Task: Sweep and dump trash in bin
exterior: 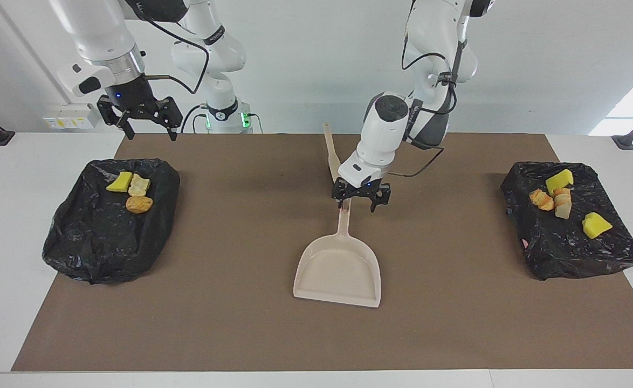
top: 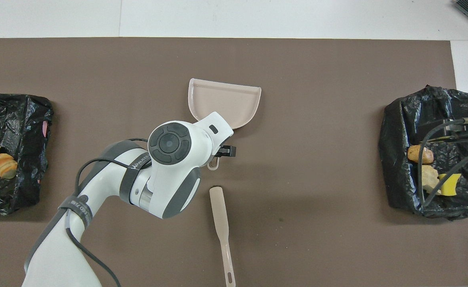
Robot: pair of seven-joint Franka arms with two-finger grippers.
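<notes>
The beige dustpan [exterior: 338,269] lies flat on the brown mat mid-table, its handle [exterior: 343,222] pointing toward the robots. My left gripper [exterior: 360,202] hovers open just over the handle's end and holds nothing. The beige brush [top: 220,215] lies on the mat nearer to the robots than the dustpan. Trash sits in two black-bagged bins: a yellow chunk [exterior: 119,182] and a brown lump [exterior: 139,204] in the bin [exterior: 101,242] at the right arm's end, several pieces [exterior: 559,180] in the bin [exterior: 575,253] at the left arm's end. My right gripper [exterior: 144,125] waits open above the first bin's near edge.
The brown mat [exterior: 230,302] covers most of the white table. The left arm's wrist [top: 174,145] hides part of the dustpan's handle from above. Cables of the right arm [top: 437,135] hang over the bin at that end.
</notes>
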